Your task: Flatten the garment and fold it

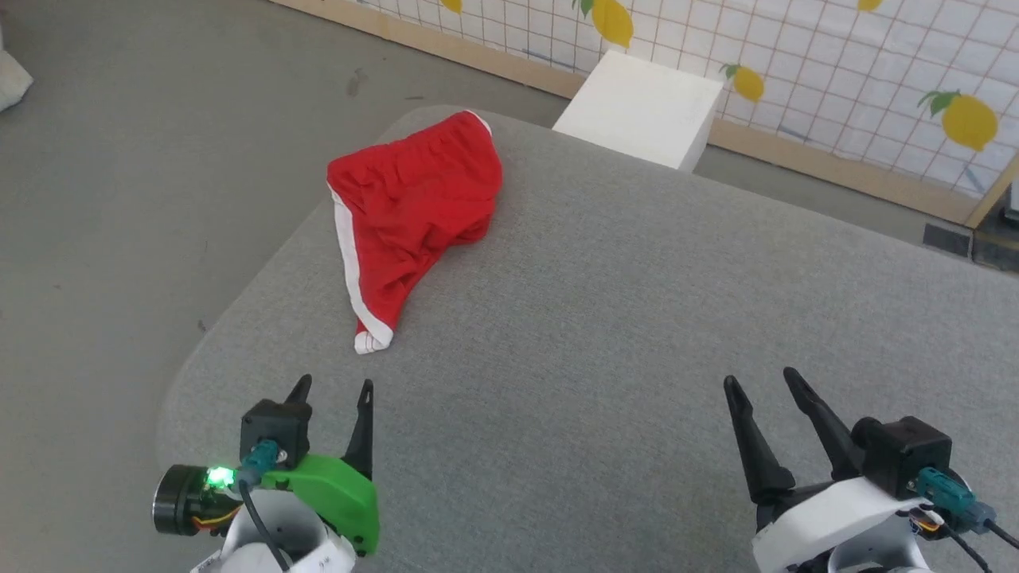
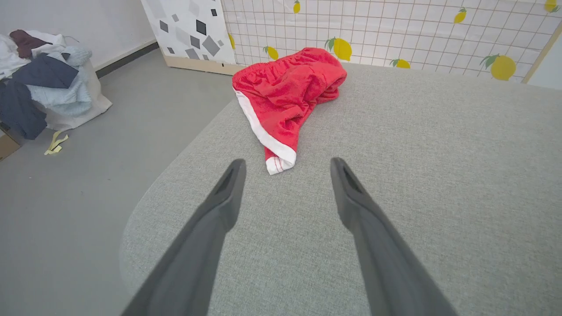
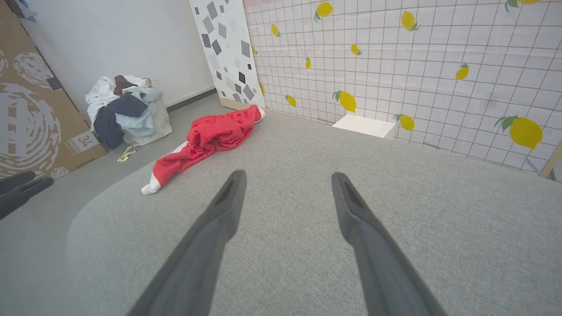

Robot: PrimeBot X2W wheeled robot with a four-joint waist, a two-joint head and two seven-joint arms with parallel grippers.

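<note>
The left hand [image 1: 334, 383] is spread wide, holding and touching nothing, poised above the grey desk [image 1: 637, 318]; the right hand [image 1: 759, 377] is likewise spread and empty, well apart from the cloth; the garment [image 1: 410, 207] lies bunched by the desk's far left corner, its long axis running from the gathered waistband at the far edge to a narrow white-trimmed tip pointing toward the left hand.

White label [image 3: 82, 141] printed with the number "34", stuck on the brown cardboard box [image 3: 30, 114] on the floor at the far left, small sideways print beside it too blurred to read
</note>
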